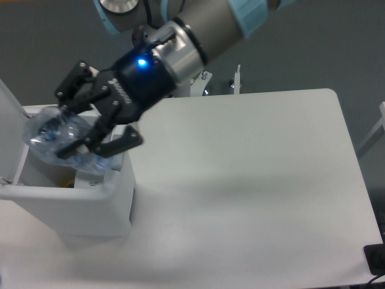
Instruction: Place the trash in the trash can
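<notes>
Here the gripper [81, 123] has its black fingers clamped around the clear crushed bottle [60, 139], held over the open mouth of the trash can [90, 208]. The bottle's long axis runs roughly left to right, tilted slightly. To the right, the white table [252, 180] lies beside the bin.

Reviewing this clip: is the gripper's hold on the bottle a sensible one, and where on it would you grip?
Yes, probably. The gripper is shut across the bottle's crushed middle, fingers on either side of its width, coming in nearly sideways. The crumpled, flattened body gives the fingers something to bite on, and both ends hang free over the open trash can. The cap end is too blurred to judge.
</notes>
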